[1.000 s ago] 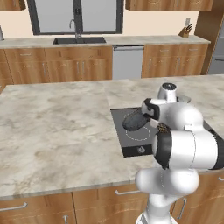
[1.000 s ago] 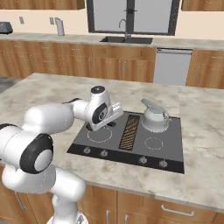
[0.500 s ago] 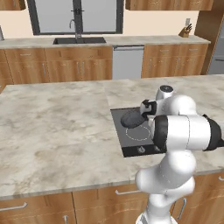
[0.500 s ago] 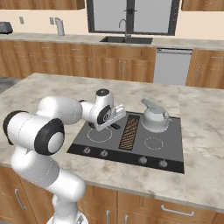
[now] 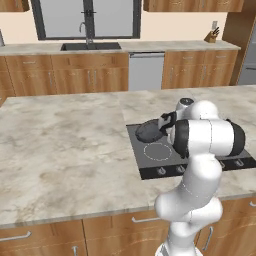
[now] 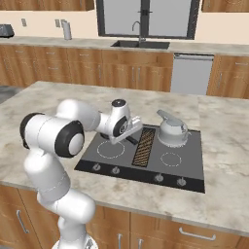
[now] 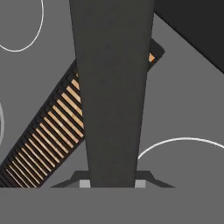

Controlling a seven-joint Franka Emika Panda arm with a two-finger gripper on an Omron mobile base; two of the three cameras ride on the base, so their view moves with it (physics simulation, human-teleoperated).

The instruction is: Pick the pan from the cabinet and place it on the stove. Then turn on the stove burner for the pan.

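The island (image 5: 65, 145) carries the stove (image 6: 189, 165). The bent white arm (image 5: 200, 145) reaches low over it. The pan (image 5: 148, 131) sits above the back left ring, near the kettle (image 6: 171, 130). The fingers (image 7: 139, 183) are closed on its handle (image 7: 111, 87).

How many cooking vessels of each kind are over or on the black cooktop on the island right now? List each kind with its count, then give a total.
Frying pan, held by its handle in the pincer: 1
Kettle, silver-white, standing on the stove: 1
Total: 2
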